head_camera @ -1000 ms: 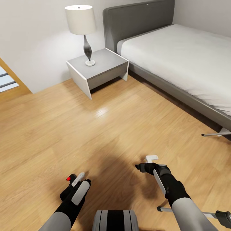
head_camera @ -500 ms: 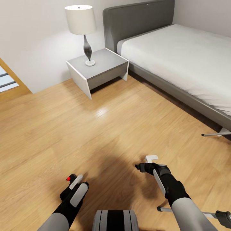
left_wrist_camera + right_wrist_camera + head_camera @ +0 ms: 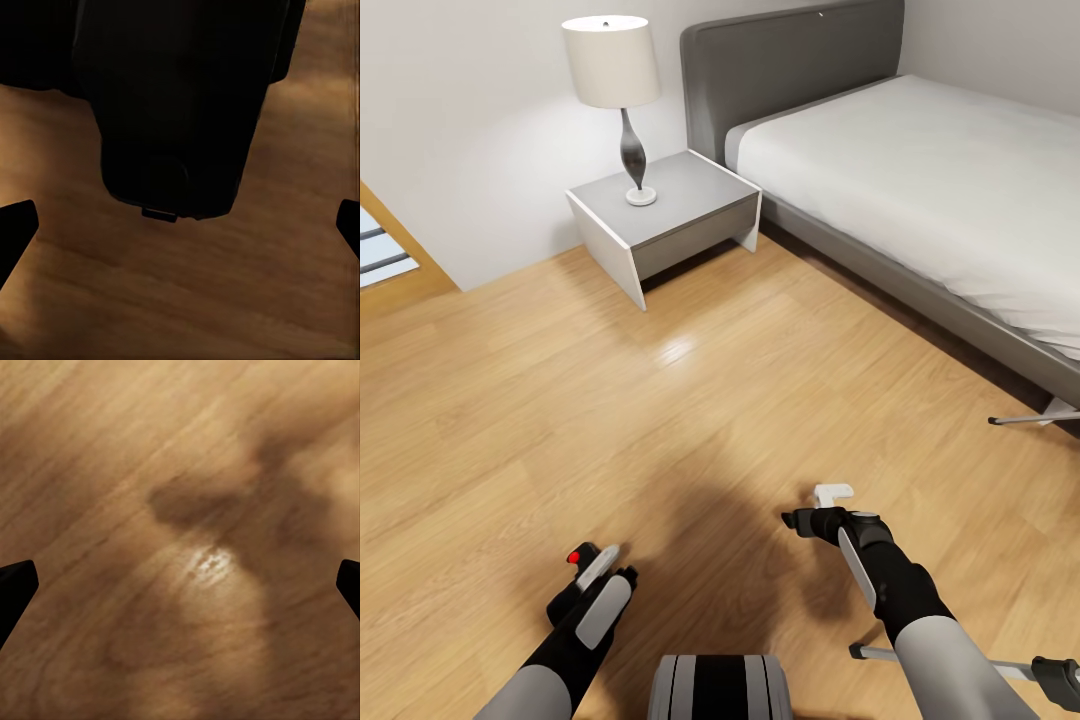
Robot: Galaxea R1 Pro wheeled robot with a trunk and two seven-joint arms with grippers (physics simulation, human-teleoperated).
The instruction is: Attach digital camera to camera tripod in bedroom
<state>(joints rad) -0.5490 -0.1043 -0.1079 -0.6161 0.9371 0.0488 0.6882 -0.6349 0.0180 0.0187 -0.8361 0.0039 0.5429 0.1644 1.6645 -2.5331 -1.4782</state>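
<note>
Head view: almost nothing changes; left gripper (image 3: pixel 588 568) open, not holding digital camera (image 3: pixel 574 557), sinks slightly; right gripper (image 3: pixel 818 509) open, empty; tripod leg (image 3: pixel 1032 418) beside bed (image 3: pixel 920 290), still unreached.

A bedroom corner: the bed (image 3: pixel 920 180) runs along the right, its headboard against the back wall. Just left of the headboard a nightstand (image 3: pixel 665 215) stands against the same wall, a lamp (image 3: pixel 616 95) upright on its top. Plank floor (image 3: pixel 690 400) spreads in front of both. A doorway opening (image 3: pixel 382 250) lies at far left. Near the bed's lower right, one tripod leg (image 3: pixel 1032 417) lies across the floor; another (image 3: pixel 950 660) reaches in beside the right arm.
</note>
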